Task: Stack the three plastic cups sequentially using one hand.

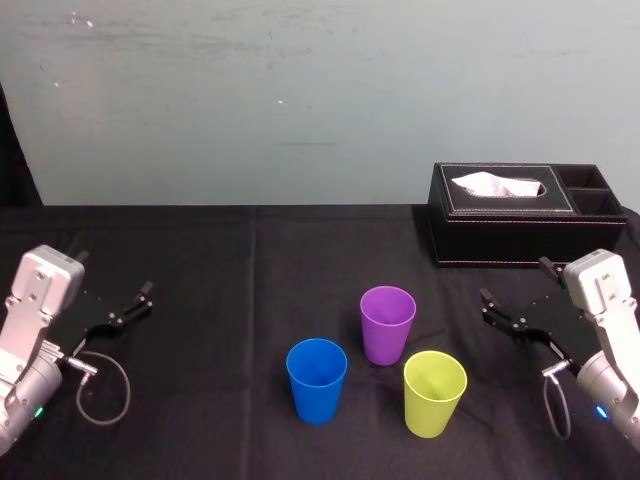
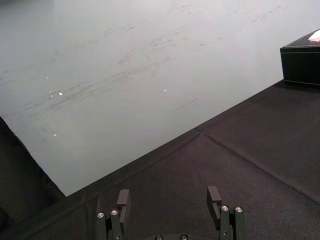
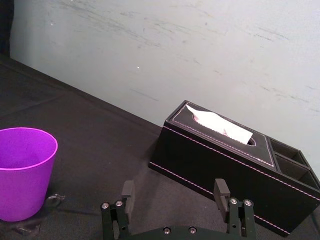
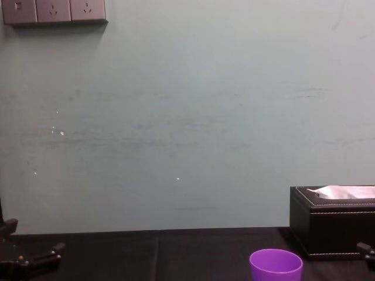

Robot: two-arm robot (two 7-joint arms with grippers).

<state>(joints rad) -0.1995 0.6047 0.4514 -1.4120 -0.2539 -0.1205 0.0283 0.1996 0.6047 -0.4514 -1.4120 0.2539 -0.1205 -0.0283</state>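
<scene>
Yellow-green cup [image 1: 434, 392], blue cup [image 1: 316, 379], purple cup [image 1: 387, 323]: upright, empty, unstacked. Tissue box [image 1: 510, 215] holds tissue. Left gripper [image 2: 168, 192], right gripper [image 3: 174, 185]: released, empty.

Soft, even indoor light falls from above. The pale wall [image 1: 300, 100] is uniformly bright, with a few tiny specks and scuff marks catching the light. The black cloth of the counter [image 1: 200, 400] soaks up light and reads as a dark, flat mass; shadows under the cups melt into it. The purple cup [image 1: 387, 322], blue cup [image 1: 317, 378] and yellow-green cup [image 1: 434, 391] glow vividly, their insides lit. The white tissue [image 1: 497, 186] is the brightest spot, while the black tissue box [image 1: 500, 235] nearly blends into the cloth. Screw heads glint on the left pincer [image 2: 168, 192] and right pincer [image 3: 175, 185].
</scene>
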